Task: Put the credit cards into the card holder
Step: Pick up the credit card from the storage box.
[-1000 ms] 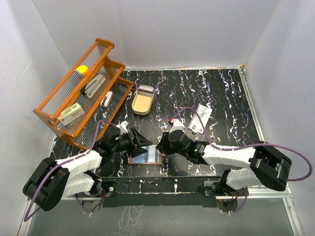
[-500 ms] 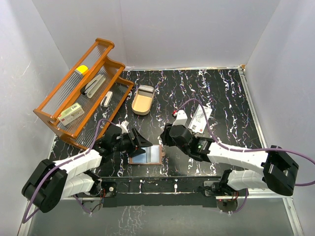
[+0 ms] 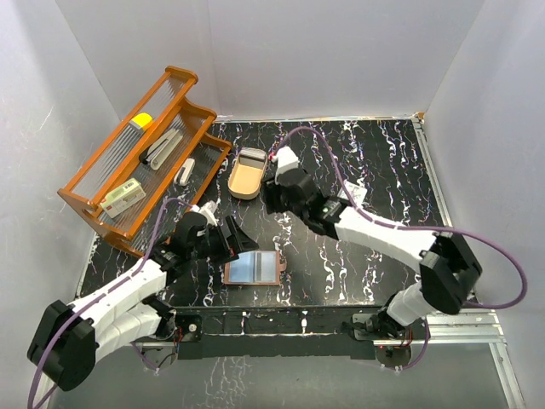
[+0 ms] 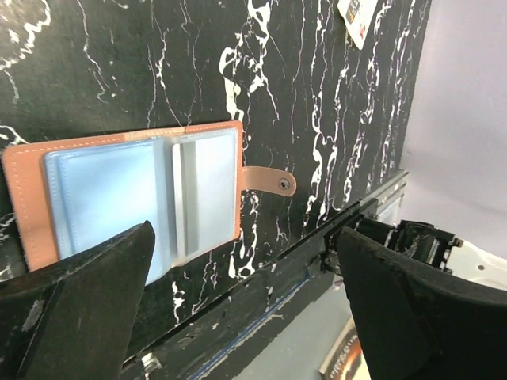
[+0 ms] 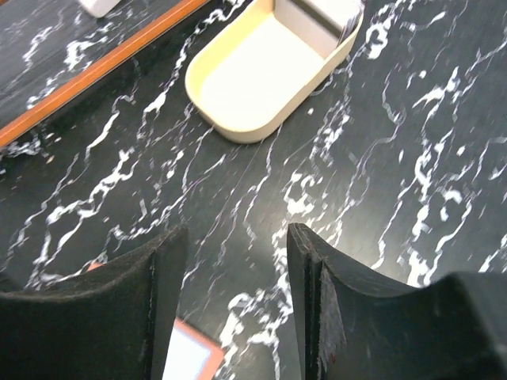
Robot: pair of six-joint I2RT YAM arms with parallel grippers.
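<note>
The card holder (image 3: 252, 267) lies open by the desk's near edge, left of centre. Your left jaws are spread wide just beside it, gripping nothing. Your right jaws, parted and empty, hover near the tan oval tray (image 5: 261, 75). Swing them back and left to the cards at the tray's far end and pinch one by a short edge, leaving the opposite edge free to slide under a pocket.

The white item on the desk is cut off by the left wrist view's edge (print unreadable); from the right wrist, only a corner of the holder (image 5: 192, 356) is seen.
</note>
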